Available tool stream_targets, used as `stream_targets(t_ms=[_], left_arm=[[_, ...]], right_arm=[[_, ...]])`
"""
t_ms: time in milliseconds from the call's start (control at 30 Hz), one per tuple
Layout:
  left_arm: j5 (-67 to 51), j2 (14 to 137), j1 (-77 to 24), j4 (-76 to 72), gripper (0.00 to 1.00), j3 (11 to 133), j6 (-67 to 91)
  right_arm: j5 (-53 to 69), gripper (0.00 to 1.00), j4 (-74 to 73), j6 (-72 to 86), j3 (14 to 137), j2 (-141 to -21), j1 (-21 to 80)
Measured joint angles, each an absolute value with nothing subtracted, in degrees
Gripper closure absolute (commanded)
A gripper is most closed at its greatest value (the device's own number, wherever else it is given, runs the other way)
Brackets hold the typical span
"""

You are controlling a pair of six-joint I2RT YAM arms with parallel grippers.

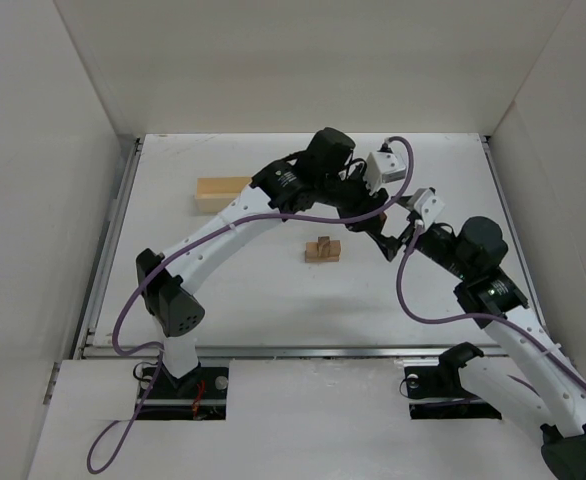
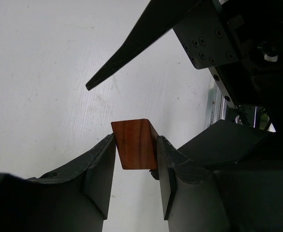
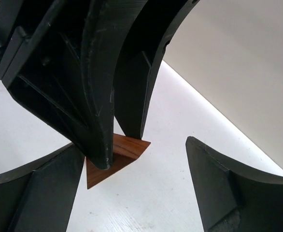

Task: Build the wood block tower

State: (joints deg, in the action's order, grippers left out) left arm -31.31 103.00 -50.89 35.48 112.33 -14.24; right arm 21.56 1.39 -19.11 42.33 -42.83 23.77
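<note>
At the near edge of the counter [image 1: 253, 300], bolted side by side: the left arm [image 1: 223, 232] and the right arm [image 1: 478, 245], both arched in toward the middle.

About the middle of the counter, standing free: the wood block tower [image 1: 323, 248], a tiny stack of pale tan pieces with a darker piece on top, too small for finer detail. Touched by neither arm.

Just right of the tower, toward the right edge, both end effectors meeting tip to tip. Left end effector [image 2: 135, 145]: clenched on a reddish-brown block [image 2: 134, 152], pinched on two opposite faces between the fingers [image 2: 100, 179], one end jutting past the fingertips. Lifted well clear of the counter. Right end effector [image 3: 133, 145]: released, fingers [image 3: 219, 179] spread wide on either side of the left one's closed fingers and the block. From the right wrist, only a wedge-shaped corner of the block seen beneath those closed fingers.

Farther back, toward the far left corner, lying flat and well apart from the tower: a pale yellow wooden box [image 1: 221, 193], its right end tucked behind the left arm.
</note>
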Motion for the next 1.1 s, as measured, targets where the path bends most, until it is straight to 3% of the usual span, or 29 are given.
stream_targets(t_ms=[100, 667, 1100], left_arm=[[-31.24, 103.00, -50.89, 35.90, 1.00, 111.85, -15.20], [-13.80, 103.72, -46.37, 50.19, 1.00, 111.09, -34.85], [-4.49, 114.08, -48.40, 59.18, 1.00, 113.27, -42.65]], right_arm=[[21.56, 0.00, 0.75, -19.07, 42.33, -42.87, 23.77], [6.22, 0.00, -16.88, -18.17, 46.15, -37.47, 23.70], [-14.44, 0.00, -22.87, -15.16, 47.42, -33.87, 23.70]])
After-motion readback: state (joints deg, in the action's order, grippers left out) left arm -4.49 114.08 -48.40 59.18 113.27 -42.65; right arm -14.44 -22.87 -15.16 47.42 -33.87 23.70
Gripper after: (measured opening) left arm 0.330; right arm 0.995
